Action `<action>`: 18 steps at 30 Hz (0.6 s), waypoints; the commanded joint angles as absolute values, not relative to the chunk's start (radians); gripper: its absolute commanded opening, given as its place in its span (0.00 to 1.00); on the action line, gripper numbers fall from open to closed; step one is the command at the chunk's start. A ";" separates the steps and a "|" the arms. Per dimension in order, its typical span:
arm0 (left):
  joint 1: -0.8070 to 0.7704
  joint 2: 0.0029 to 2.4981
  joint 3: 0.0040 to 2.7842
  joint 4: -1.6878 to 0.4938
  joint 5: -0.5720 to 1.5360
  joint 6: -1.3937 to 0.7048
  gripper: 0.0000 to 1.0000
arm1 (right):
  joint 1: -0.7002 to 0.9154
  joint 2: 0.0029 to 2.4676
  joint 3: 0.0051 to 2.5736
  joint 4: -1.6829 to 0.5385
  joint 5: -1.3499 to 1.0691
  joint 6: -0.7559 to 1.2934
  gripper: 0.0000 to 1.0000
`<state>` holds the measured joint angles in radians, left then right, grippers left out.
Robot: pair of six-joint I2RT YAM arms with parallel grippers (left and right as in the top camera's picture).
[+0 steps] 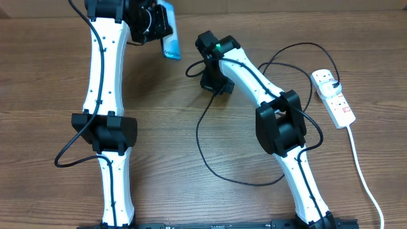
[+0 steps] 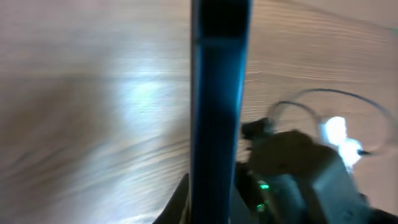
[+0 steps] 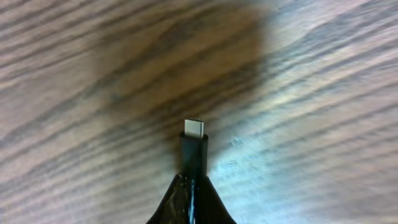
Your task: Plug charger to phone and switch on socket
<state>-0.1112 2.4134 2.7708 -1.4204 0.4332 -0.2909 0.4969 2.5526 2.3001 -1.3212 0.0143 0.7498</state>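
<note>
while everything here rests on or hangs over the wooden table, we judge the widest risk to sit with the socket. it lies at the far right, well apart from both grippers, its switch untouched, and a taut pull on the charger could drag it along.

next comes the phone, which appears lifted off the wood at the top of the scene, clenched edge-on in the left gripper. in so narrow a grip it could twist or slip when the plug presses against its port.

the charger loops loosely across the table, and that loop could snag on the right arm when it travels.

smallest is the connector tip, pinched in the closed right gripper with its metal end poking forward over the wood. if it sits a little crooked, we expect it to miss the port or jam.

only the overhead view gives us the socket clearly, the whole run of the charger and the gap between phone and connector. the left wrist view, blurred, shows mostly the phone's thin edge. only the right wrist view shows the metal tip and how straight it sits, which the gripper hides from above.
</note>
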 commanded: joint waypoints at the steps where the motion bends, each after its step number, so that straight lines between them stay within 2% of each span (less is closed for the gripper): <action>1: -0.099 2.380 2.796 -1.352 0.688 -0.231 0.04 | 0.488 2.456 2.372 -1.347 -0.034 0.631 0.04; 8: -0.063 2.380 2.796 -1.185 0.965 -0.233 0.04 | 0.489 2.240 2.373 -1.402 -0.065 0.541 0.04; 13: -0.034 2.380 2.796 -1.092 1.144 -0.279 0.04 | 0.503 2.109 2.373 -1.408 -0.199 0.409 0.04; 18: -0.028 2.380 2.796 -1.005 1.332 -0.345 0.04 | 0.570 2.006 2.373 -1.408 -0.212 0.343 0.04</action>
